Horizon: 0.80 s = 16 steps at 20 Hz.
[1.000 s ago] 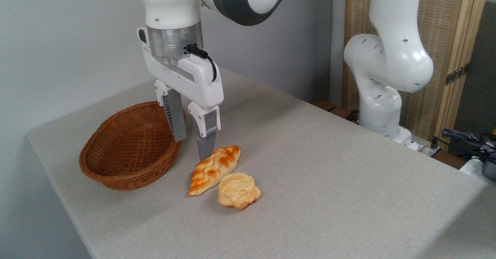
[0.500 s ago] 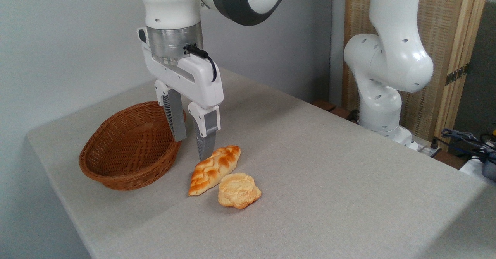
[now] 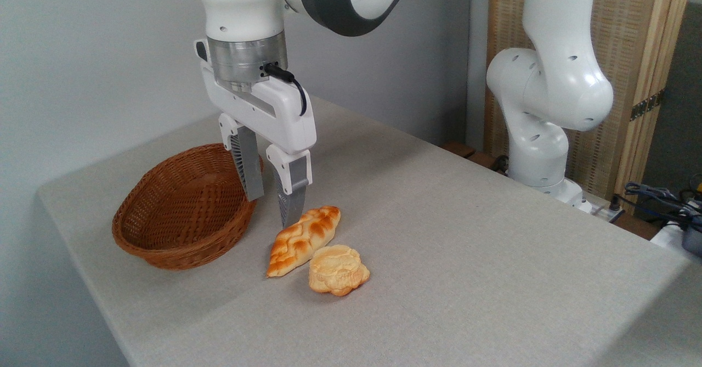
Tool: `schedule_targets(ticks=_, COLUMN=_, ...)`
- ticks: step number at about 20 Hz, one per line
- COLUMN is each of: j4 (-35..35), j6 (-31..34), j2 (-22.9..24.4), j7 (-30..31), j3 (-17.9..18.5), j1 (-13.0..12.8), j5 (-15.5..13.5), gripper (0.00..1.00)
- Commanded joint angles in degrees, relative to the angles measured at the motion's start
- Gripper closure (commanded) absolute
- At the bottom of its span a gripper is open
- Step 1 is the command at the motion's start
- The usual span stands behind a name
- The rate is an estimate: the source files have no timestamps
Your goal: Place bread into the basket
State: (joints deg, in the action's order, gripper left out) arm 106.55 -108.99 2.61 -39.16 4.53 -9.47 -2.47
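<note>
The bread, a golden braided loaf with orange-brown ridges, lies on the grey table to the right of the basket, an empty oval wicker one. My gripper hangs open, fingers pointing down, between the basket's right rim and the loaf's far end. Its left finger stands in front of the basket's rim and its right finger tip is just behind the loaf. Nothing is held between the fingers.
A round pale-orange flower-shaped bun rests against the loaf's right side. The arm's white base stands at the table's far right, with cables beyond it. The table's front-left edge runs close to the basket.
</note>
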Motion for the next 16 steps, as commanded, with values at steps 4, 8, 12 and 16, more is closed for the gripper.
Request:
schedule_targets(ticks=4, j4=-0.99, j6=2.82, j2=0.20, j7=-0.48, j3=0.21, j1=-0.11, j5=-0.96, gripper=0.00)
schedule_targets(ticks=8, j4=-0.99, j6=2.91, j2=0.29, j7=-0.57, j3=0.30, j1=-0.11, j5=-0.96, gripper=0.00)
schedule_targets(ticks=12, j4=-0.99, j6=4.48, j2=0.29, j7=-0.65, j3=0.12, j1=-0.11, j5=-0.96, gripper=0.00)
schedule_targets(ticks=16, j4=-0.90, j6=6.60, j2=-0.33, j7=-0.48, j3=-0.84, j1=-0.20, j5=-1.05, gripper=0.00)
